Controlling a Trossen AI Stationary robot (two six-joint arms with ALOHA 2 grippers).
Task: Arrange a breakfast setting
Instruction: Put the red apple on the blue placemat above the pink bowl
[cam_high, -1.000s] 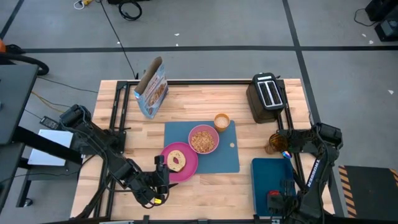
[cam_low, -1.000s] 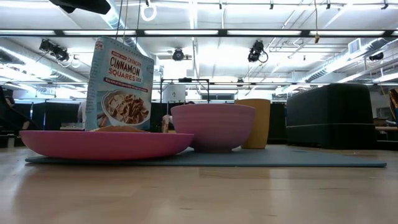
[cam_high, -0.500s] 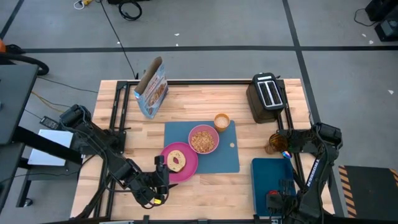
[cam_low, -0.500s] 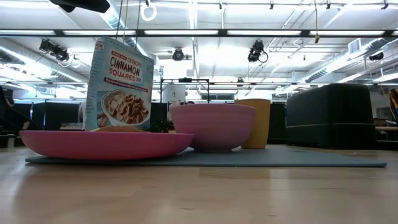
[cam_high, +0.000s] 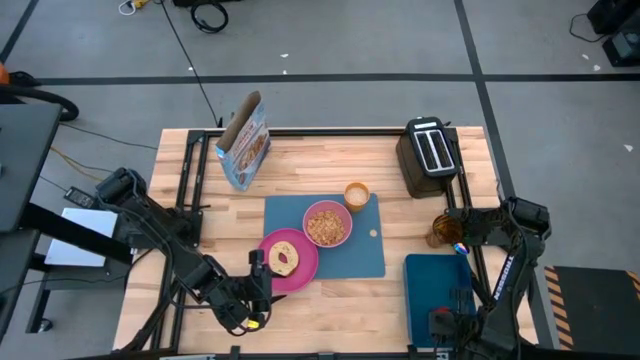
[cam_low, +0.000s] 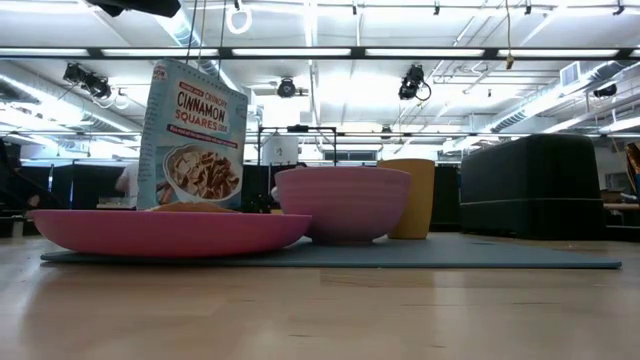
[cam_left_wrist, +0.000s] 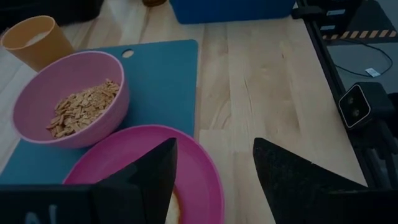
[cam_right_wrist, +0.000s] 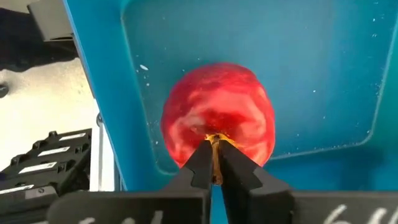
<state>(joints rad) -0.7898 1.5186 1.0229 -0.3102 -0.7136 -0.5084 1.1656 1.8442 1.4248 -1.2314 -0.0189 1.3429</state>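
Note:
A blue mat (cam_high: 352, 250) lies mid-table. On it stand a pink bowl (cam_high: 326, 223) of cereal and an amber cup (cam_high: 356, 195). A pink plate (cam_high: 302, 270) overlaps the mat's near left corner, and a bagel (cam_high: 284, 258) lies on it. My left gripper (cam_left_wrist: 214, 180) hovers open over the plate's near rim and touches nothing. A red apple (cam_right_wrist: 217, 115) is in the small dark blue tray (cam_high: 438, 285) at the near right. My right gripper (cam_right_wrist: 214, 152) points down over the apple, shut on it. My right gripper pinches the apple's stem (cam_right_wrist: 214, 143), at the top of the fruit, between its two fingertips. The fingers come from above, pointing down. The apple is stem up below them, over the tray's floor. Whether it rests there or is lifted I cannot tell.
A black toaster (cam_high: 432, 155) stands at the far right. A cereal box (cam_high: 243, 142) stands upright at the far left. A brown glass (cam_high: 443, 230) stands by the right arm, beyond the tray. Bare wood lies between plate and tray along the near edge.

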